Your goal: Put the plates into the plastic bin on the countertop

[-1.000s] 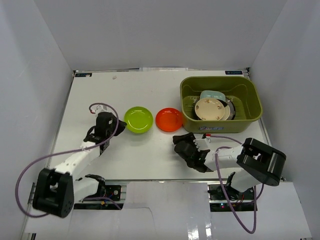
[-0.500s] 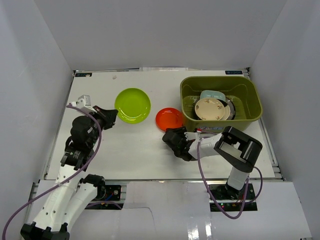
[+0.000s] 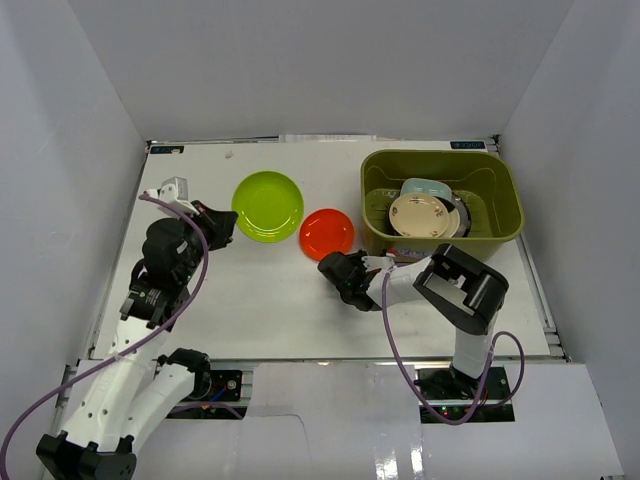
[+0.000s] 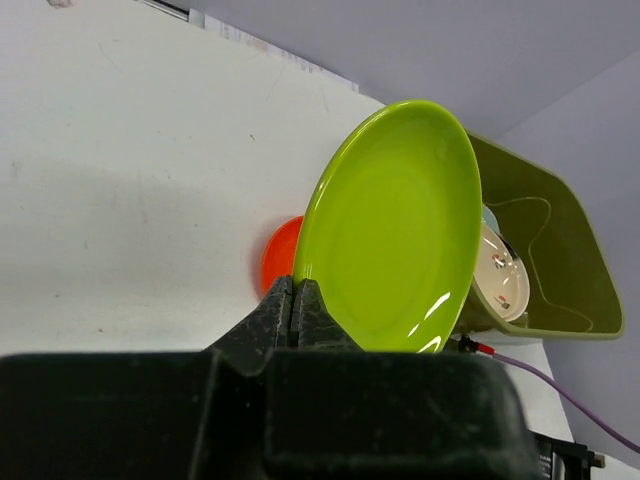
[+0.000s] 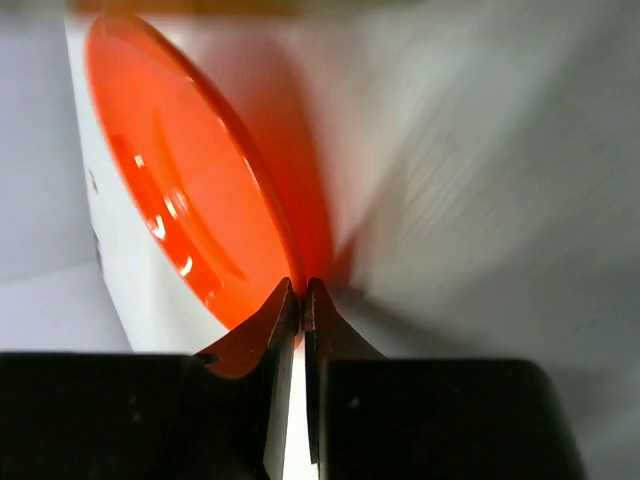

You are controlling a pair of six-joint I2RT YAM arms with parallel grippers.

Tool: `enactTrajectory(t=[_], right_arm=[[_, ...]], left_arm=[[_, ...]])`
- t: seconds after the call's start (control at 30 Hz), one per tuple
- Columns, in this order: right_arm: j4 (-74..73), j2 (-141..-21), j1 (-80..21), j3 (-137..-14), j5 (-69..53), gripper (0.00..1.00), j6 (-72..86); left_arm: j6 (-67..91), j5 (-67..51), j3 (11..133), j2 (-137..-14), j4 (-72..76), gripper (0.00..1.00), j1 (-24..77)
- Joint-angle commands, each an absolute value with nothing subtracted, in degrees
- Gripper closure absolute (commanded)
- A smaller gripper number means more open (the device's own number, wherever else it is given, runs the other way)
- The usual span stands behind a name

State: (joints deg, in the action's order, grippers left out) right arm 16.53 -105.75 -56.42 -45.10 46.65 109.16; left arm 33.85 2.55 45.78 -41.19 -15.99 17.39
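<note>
Seen from above, the plastic bin [image 3: 506, 193] sits at the far right of the countertop [image 3: 250, 300], its long side running left to right. It holds three dishes: a cream plate [image 3: 424, 216] on a dark plate [image 3: 463, 214], with a mint plate [image 3: 425, 187] behind. Two more are side by side to its left, with open counter around them. The left gripper [image 3: 218, 226] pinches the lime green plate [image 3: 267, 206], and the right gripper [image 3: 345, 272] pinches the orange-red plate [image 3: 327, 233].

In the left wrist view, the jaws are clamped on the lime rim and the plate is tilted up on edge.

In the right wrist view, the fingers meet on the orange rim.

There's a lime green plate [image 3: 267, 206], orange-red plate [image 3: 327, 233] and olive-green bin [image 3: 480, 247].
</note>
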Motion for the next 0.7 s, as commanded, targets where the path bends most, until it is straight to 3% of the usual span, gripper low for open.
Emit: enactTrajectory(t=[0.0, 0.23, 0.4, 0.53, 0.67], right_arm=[[16.61, -105.91, -59.23, -48.68, 45.79, 0.92, 98.98], [31.8, -97.31, -67.5, -47.3, 42.9, 0.92, 71.43], [30.16, -78.17, -65.49, -42.64, 44.03, 0.92, 57.58], [20.5, -60.08, -51.36, -40.17, 34.07, 0.92, 49.85], [2.7, -55.11, -33.17, -47.17, 23.74, 0.92, 38.27]], left_arm=[[31.65, 4.74, 50.09, -41.83, -13.62, 1.0, 17.67], [30.14, 3.79, 61.42, -45.87, -14.68, 1.0, 17.67], [37.5, -5.17, 66.44, -47.98, -14.42, 1.0, 17.67], [43.67, -14.75, 68.55, -50.79, -11.08, 1.0, 17.67], [47.81, -20.3, 70.04, -57.73, -6.43, 1.0, 18.8]])
